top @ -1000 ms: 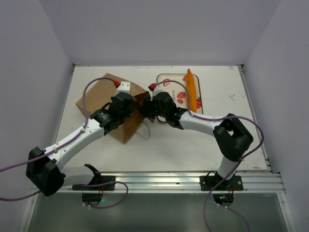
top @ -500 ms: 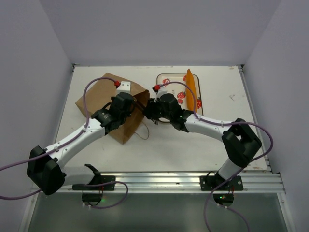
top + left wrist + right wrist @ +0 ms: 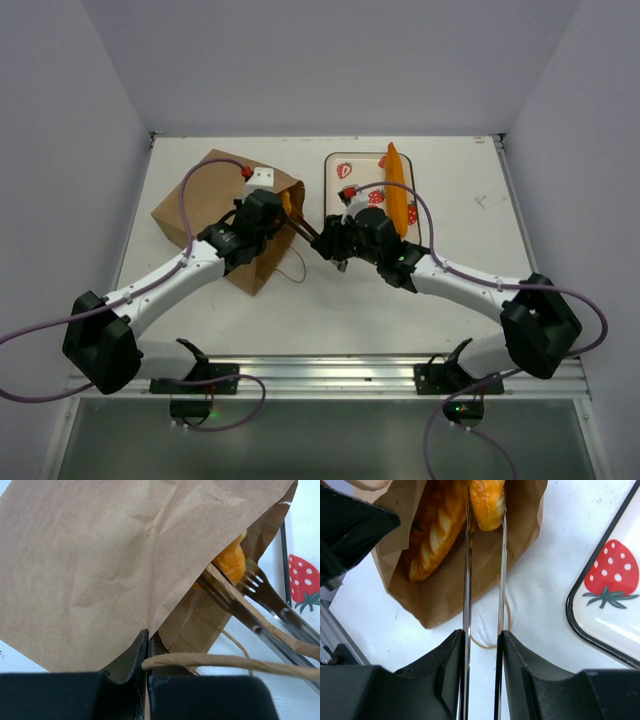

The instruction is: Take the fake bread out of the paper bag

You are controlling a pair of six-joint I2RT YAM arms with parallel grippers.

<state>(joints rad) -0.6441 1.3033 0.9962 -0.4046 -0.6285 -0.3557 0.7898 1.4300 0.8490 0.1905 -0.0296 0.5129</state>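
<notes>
The brown paper bag [image 3: 205, 205] lies on its side at the back left, with its mouth facing right. My left gripper [image 3: 264, 216] is shut on the bag's upper edge [image 3: 147, 640] beside a twisted handle [image 3: 225, 661] and holds the mouth open. My right gripper [image 3: 482, 635] is shut on metal tongs [image 3: 467, 580]. The tongs' tips pinch a golden piece of fake bread [image 3: 486, 500] at the bag's mouth. A braided loaf [image 3: 436, 530] lies inside the bag [image 3: 435, 595]. From the left wrist view the pinched bread [image 3: 231, 562] shows under the bag's lip.
A strawberry-print tray [image 3: 345, 165] stands just right of the bag, with a long orange loaf [image 3: 396, 185] on its right side. Its black rim [image 3: 580, 630] is close to my right gripper. White walls close in the table on three sides.
My right arm has drawn back to the right and toward the near edge, pulling the tongs out toward the bag's mouth. The left gripper has held its grip on the bag.
</notes>
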